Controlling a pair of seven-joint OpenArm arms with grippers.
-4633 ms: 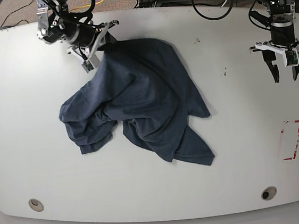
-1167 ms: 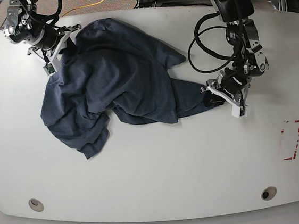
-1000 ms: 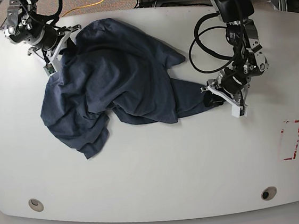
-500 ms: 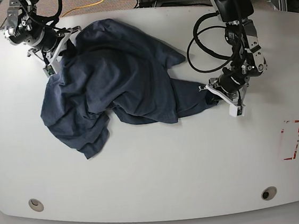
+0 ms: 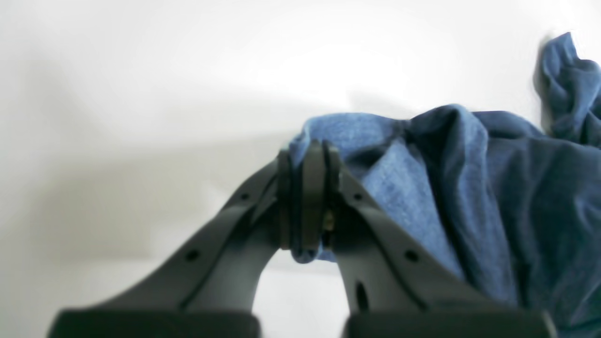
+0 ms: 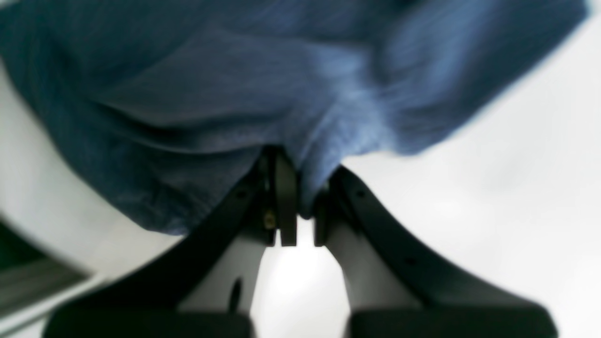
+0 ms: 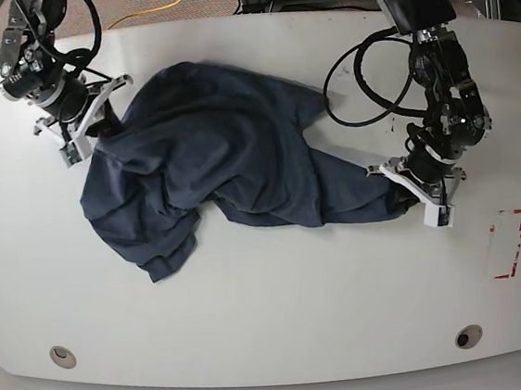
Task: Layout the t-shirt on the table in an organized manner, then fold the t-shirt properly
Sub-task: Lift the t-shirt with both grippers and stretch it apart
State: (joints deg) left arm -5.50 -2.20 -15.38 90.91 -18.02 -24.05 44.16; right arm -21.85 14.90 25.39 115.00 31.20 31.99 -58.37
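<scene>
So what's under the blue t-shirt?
The white table is under the t-shirt, showing all around it. Whatever lies beneath the crumpled cloth is covered. Each hand, left hand and right hand, pinches an edge.

Black arms, looped black cables

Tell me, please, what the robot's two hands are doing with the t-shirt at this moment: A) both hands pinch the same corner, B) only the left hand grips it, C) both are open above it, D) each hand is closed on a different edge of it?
D: the left hand pinches one edge of the t-shirt, and the right hand pinches the opposite edge.
</scene>
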